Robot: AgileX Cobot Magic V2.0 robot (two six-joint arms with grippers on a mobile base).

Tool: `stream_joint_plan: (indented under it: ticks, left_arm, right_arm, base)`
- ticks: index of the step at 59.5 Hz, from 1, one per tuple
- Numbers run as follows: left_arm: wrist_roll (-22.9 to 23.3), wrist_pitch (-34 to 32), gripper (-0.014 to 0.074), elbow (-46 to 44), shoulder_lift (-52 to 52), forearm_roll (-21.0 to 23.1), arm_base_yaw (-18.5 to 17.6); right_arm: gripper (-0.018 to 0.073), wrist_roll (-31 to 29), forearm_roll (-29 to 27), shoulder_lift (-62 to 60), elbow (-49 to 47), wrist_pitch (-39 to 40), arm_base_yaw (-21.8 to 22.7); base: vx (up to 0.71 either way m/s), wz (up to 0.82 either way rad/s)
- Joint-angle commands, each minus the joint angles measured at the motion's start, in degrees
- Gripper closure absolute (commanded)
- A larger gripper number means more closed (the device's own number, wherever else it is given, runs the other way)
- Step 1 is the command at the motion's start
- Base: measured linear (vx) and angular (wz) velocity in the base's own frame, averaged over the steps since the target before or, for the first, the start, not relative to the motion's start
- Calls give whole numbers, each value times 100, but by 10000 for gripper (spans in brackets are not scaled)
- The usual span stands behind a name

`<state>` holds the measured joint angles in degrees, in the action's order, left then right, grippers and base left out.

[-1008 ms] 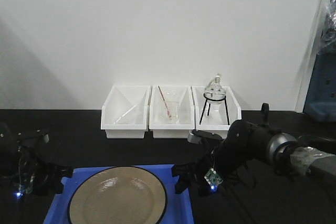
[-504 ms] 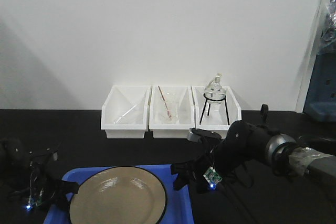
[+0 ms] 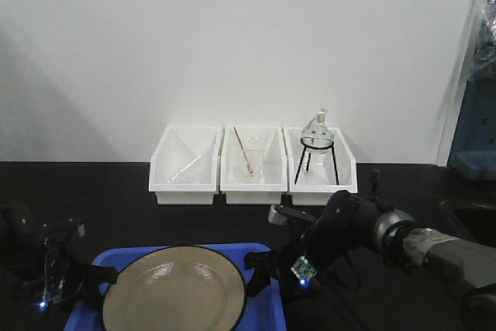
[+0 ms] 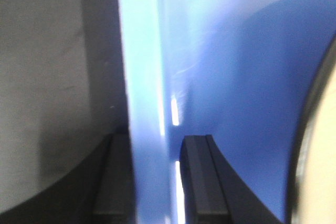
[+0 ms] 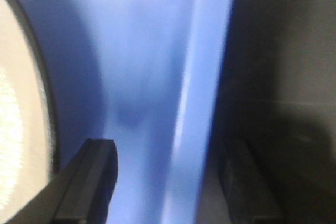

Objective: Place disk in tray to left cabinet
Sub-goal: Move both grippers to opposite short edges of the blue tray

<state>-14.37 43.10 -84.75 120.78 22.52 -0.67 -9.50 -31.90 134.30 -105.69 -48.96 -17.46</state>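
The black table (image 3: 116, 207) fills the bottom half of the front view. At the bottom middle the blue tray (image 3: 266, 312) sits flat on it. The disk (image 3: 174, 291) lies flat inside the tray, tan side up, so that part looks done. No cabinet shows on the left in any picture.

The thing that changed is the right claw (image 3: 260, 263). Half a second ago it was a bit higher over the tray's right rim. Now it has come down and sits over the right rim. In the right wrist view the rim runs up the middle, with one finger inside the tray and one outside. The claw is wide open, with a gap on each side of the rim, so it holds nothing yet.

The left claw (image 3: 94, 277), at the bottom left, has not moved in the last half second. A second ago it was a bit higher and off the tray. In the left wrist view its fingers sit close on both sides of the left rim. It looks pinched on the tray, though that picture is blurry.

I think the robot is getting both claws on the tray to lift it. The right claw has to squeeze first. Then both must rise together, or the tray may tip and the disk may slide.
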Motion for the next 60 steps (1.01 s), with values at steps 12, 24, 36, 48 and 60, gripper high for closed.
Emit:
stream_joint_plan:
  ticks: [12,24,36,48,60]
  left_arm:
    - [3,130,304,-162,-307,615,-35]
    - [-7,595,426,-162,-307,1098,-89]
    - [-7,676,530,-162,-307,1526,-152]
    - [20,1174,604,-464,-331,2026,-152]
    - [503,1861,598,-1130,-423,2062,-152]
  right_arm:
    - [274,-41,-130,-192,-221,-408,18]
    - [480,-39,-306,-206,-221,-515,30]
    - [571,23,-571,-226,-221,-584,34]
    - [568,392,-602,-454,-221,-716,37]
    - [567,636,-598,-765,-221,-829,91]
  base:
    - [0,0]
    - [0,0]
    - [0,0]
    - [0,0]
    - [0,0]
